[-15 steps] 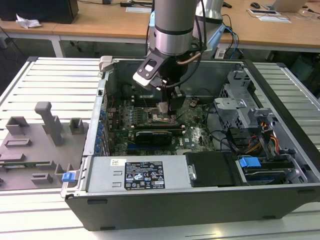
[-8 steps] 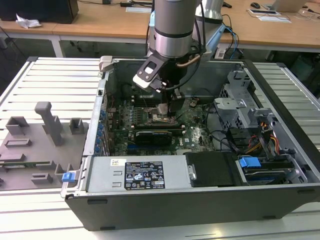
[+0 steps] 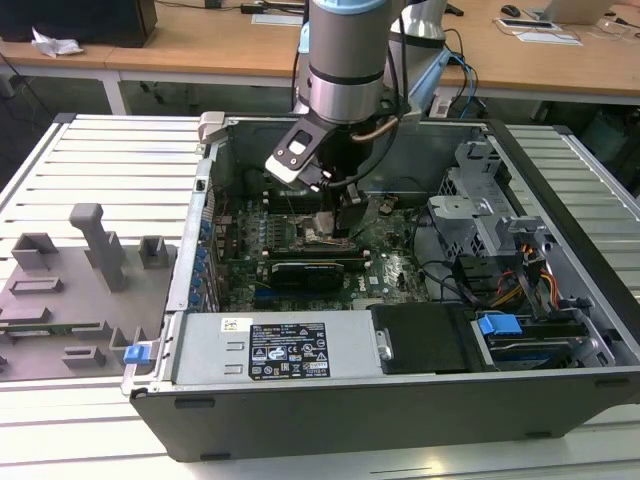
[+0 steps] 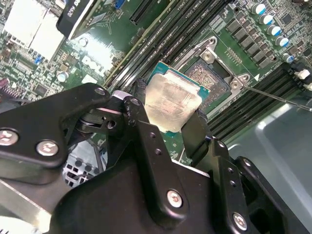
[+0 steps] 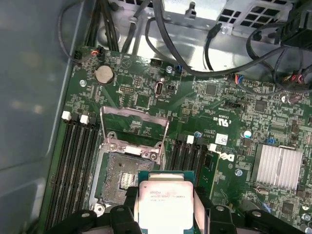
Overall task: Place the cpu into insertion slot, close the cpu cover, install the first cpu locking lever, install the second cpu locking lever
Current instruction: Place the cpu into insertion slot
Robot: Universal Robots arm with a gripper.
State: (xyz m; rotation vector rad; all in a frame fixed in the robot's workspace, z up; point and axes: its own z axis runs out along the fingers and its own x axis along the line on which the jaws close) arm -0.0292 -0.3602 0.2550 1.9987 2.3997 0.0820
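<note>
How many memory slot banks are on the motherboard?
2. One bank flanks the insertion slot on one side, the other bank on the opposite side. The end effector may hide more.

The arm (image 3: 345,70) reaches into the open computer case (image 3: 400,410), pincer (image 3: 335,222) low over the motherboard (image 3: 388,238), grey fixture tray (image 3: 60,300) at nine o'clock.

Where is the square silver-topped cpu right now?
In both wrist views, the square silver-topped cpu sits gripped in the black tool, over the edge of the open black insertion slot.

Seemingly wooden desks (image 3: 200,45) beyond slatted table (image 3: 105,160)
</note>
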